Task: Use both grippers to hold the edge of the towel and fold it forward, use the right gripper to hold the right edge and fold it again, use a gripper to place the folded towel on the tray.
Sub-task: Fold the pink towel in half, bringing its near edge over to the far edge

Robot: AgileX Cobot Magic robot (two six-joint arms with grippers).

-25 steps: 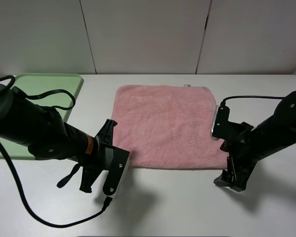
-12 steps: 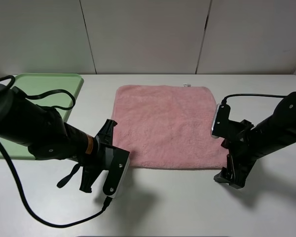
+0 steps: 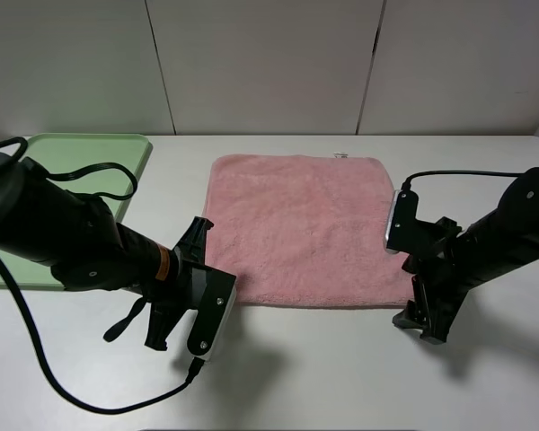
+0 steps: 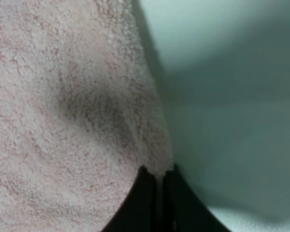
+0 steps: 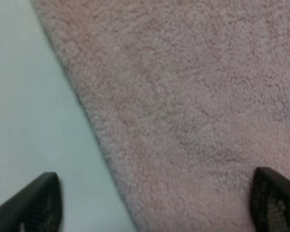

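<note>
We start with the left gripper [image 4: 157, 195]: its two black fingers [image 4: 140, 205] are drawn together, and a tuft of the hem [image 4: 152, 140] of the towel [image 4: 63, 96] is pinched between their tips. The plush bunches slightly where the tips bite, and a soft shadow sits in the pile just beyond them.

On the right gripper [image 5: 154, 200] the fingers [image 5: 36, 203] stand wide apart. One tip is over the bare table [image 5: 29, 96] and the other over the pink plush, with the towel's border running between them. We cannot tell whether either tip touches the cloth.

From the high camera we see the left arm [image 3: 63, 238] reaching in from the left, its end at the towel's near left corner and its white side plate [image 3: 208, 325] turned toward the near side of the table. The right arm [image 3: 512, 224] comes in from the right and bends down to the near right corner, just beside the hem.

The towel lies spread flat in the middle of the white table, with a small white tag [image 3: 340, 154] on its far hem. The tray [image 3: 81, 148] sits at the far left of the table, well apart from the towel. The left arm covers part of it, and a black cable [image 3: 99, 171] loops over it
</note>
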